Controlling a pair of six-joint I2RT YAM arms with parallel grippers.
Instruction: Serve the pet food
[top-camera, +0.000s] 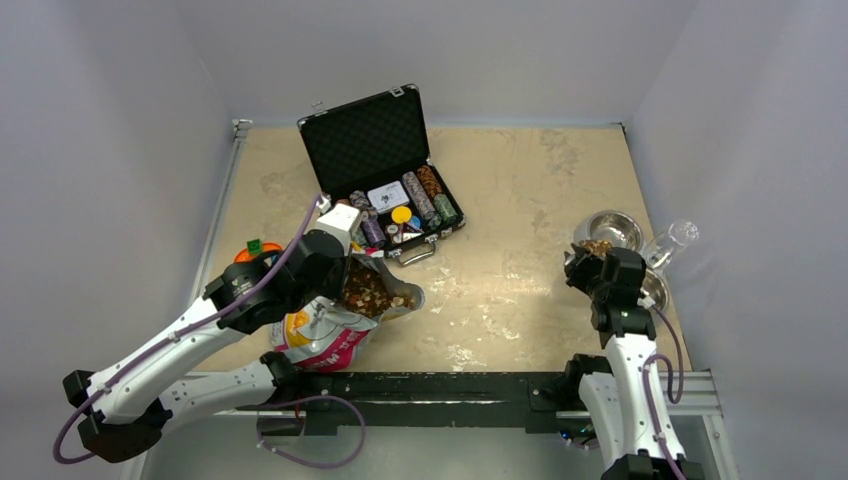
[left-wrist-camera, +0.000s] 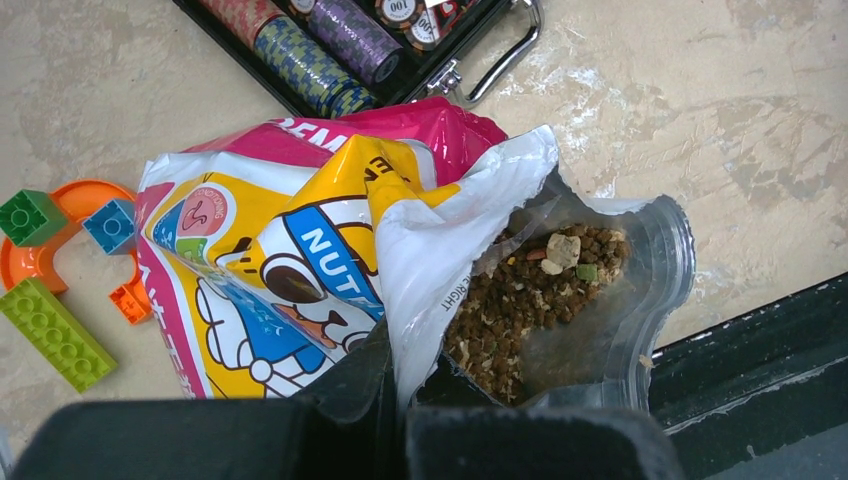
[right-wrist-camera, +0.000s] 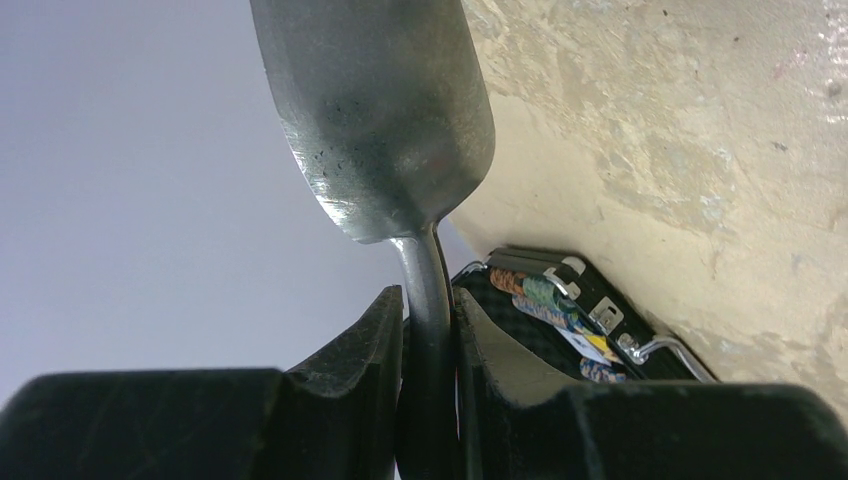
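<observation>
Arms: two are reaching in from the bottom edge, the left arm (top-camera: 200, 330) and the right arm (top-camera: 625, 370).
Grippers: two are showing, the left gripper (left-wrist-camera: 395, 425) and the right gripper (right-wrist-camera: 428, 315).
Bags: one food bag (left-wrist-camera: 290, 250) is lying left of centre.
Pellets: the pet food (left-wrist-camera: 520, 300) is filling the bag's mouth, too many pieces for counting.
Scoops: one metal scoop (right-wrist-camera: 385, 120) is showing.
Bowls: two are sitting at the right, the far bowl (top-camera: 618, 226) and the near bowl (top-camera: 655, 290), which is partly hiding behind the arm.
Cups: one clear cup (top-camera: 675, 238) is lying beside the bowls.
Cases: one black case (top-camera: 365, 140) is standing open at upper centre.
Chips: two chip rows (left-wrist-camera: 310, 70) are showing at the top of the left wrist view.
Bricks: four are lying at the left edge, the dark green brick (left-wrist-camera: 30, 215), blue brick (left-wrist-camera: 108, 225), small orange brick (left-wrist-camera: 130, 300) and long green brick (left-wrist-camera: 55, 335).
Arches: one orange arch (left-wrist-camera: 60, 262) is lying among them.
</observation>
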